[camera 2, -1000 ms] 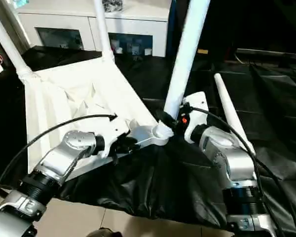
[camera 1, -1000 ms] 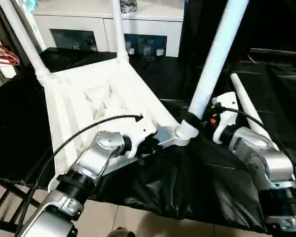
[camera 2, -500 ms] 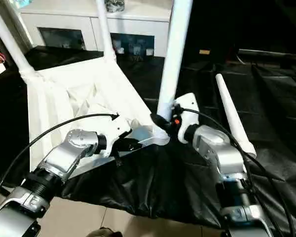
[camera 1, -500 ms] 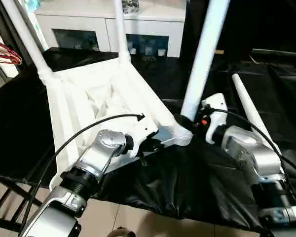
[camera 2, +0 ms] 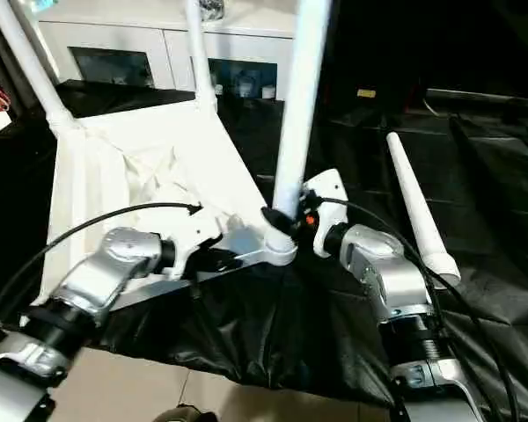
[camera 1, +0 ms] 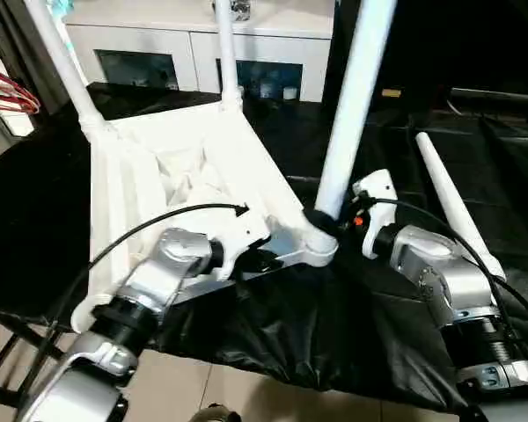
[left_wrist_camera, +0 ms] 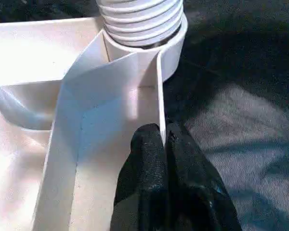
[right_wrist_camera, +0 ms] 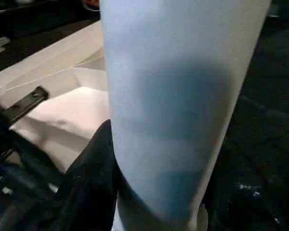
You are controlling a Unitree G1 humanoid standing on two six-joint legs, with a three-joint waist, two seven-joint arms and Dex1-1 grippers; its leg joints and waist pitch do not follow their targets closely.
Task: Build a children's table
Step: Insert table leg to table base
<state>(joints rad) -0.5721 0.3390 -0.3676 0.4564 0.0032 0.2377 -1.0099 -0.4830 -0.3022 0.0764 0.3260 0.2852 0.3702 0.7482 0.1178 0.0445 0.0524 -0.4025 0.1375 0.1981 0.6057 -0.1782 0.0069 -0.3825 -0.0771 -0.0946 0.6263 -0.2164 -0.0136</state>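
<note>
Two claws at work: our left claw (left_wrist_camera: 166, 159) is clenched on the tabletop's (camera 1: 185, 176) rim wall to brace it near the worktop's (camera 1: 35, 202) front edge, while our right claw (camera 1: 327, 220) grips the third leg (camera 1: 348, 105) low, steadying it upright in its corner socket (camera 1: 315, 248). Fourth leg (camera 1: 449, 207) lies loose toward the right edge.

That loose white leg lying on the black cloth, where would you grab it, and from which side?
Grip the loose leg around the middle of its tube, coming down from above. It lies flat on the black cloth, tapering to a narrow far end and flaring at the near end, so the even round middle probably suits closing jaws best.
</note>
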